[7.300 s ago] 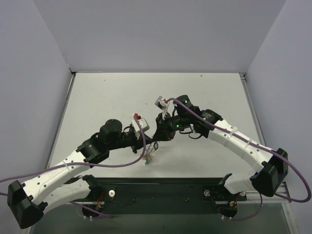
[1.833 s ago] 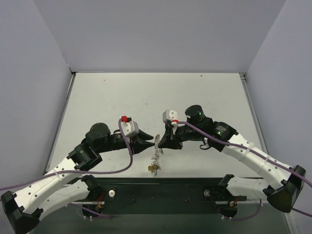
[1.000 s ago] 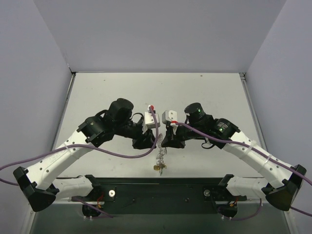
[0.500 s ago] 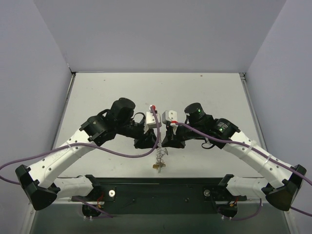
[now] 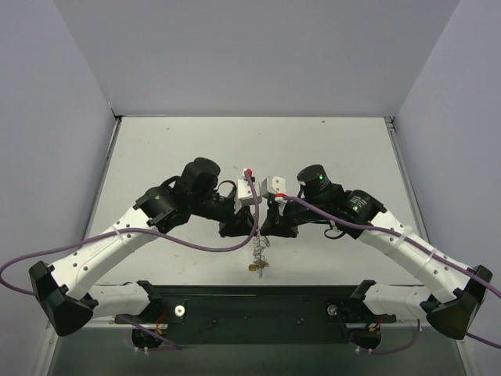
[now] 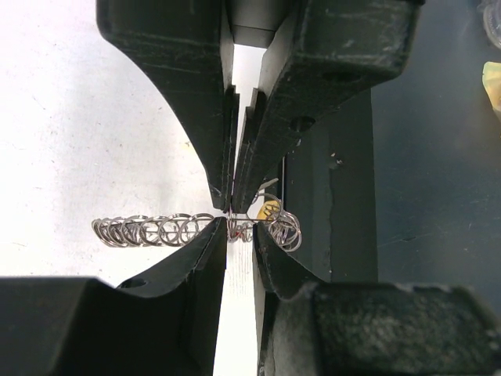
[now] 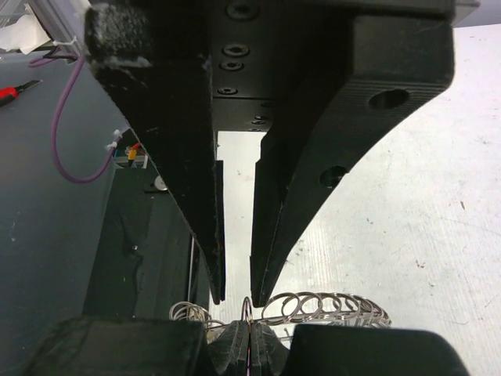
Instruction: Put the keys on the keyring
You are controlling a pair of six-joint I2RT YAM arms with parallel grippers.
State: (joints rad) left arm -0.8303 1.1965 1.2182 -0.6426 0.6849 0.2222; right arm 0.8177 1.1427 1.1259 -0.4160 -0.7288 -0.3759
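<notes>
The keyring (image 5: pixel 257 247) is a silvery coil of small loops that hangs between the two grippers above the table's near edge. It also shows in the left wrist view (image 6: pixel 149 231) and the right wrist view (image 7: pixel 329 307). The keys (image 5: pixel 254 267) dangle in a small bunch at its lower end, and one yellow head (image 6: pixel 270 210) shows. My right gripper (image 7: pixel 249 335) is shut on a loop of the keyring. My left gripper (image 6: pixel 240 233) faces it tip to tip, jaws narrowly apart on either side of the coil.
The black base plate (image 5: pixel 258 307) runs along the near edge just below the hanging keys. Purple cables (image 5: pixel 196 247) loop from both arms. Grey walls close the table on the left, back and right.
My left arm has swung right and closed in until its tips meet the right gripper's at the keyring. The right gripper has kept hold of the ring and has hardly moved.
</notes>
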